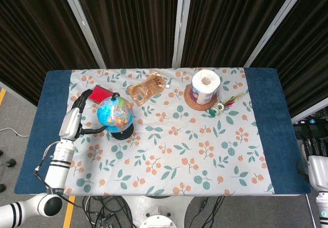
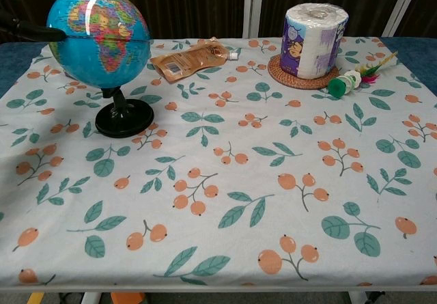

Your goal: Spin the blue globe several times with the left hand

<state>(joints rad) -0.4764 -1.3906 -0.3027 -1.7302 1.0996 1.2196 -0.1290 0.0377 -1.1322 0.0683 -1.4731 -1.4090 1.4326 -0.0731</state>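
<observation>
Head view. Blue globe (image 1: pixel 115 114) upright on black stand at left part of counter (image 1: pixel 51 136), on floral cloth (image 1: pixel 205 151). Left hand (image 1: pixel 81 110) just beside globe's outer side, fingers apart, holding nothing; one finger (image 1: pixel 95 130) stretched toward sphere's lower near side, tip at or just short of surface, contact not certain. Likely placed low and to the side so a sweep runs tangent to the ball rather than pushing the stand. Red card (image 1: pixel 100 94) flat behind globe. Brown pouch (image 1: pixel 147 88) toward rear centre. Toilet paper roll (image 1: pixel 205 86) standing on woven coaster (image 1: pixel 195 103); green shuttlecock (image 1: pixel 223 104) just beside coaster. All well apart from globe, out of sweep path. Right hand partly seen at right edge.

Chest view. Globe at upper left, Africa facing camera, base (image 2: pixel 123 120) planted flat on cloth. Dark fingertip (image 2: pixel 31 30) entering from left edge, level with equator band, ending at globe's left side. Rest of left hand out of frame. Judged mid-cycle: set for another flick.
</observation>
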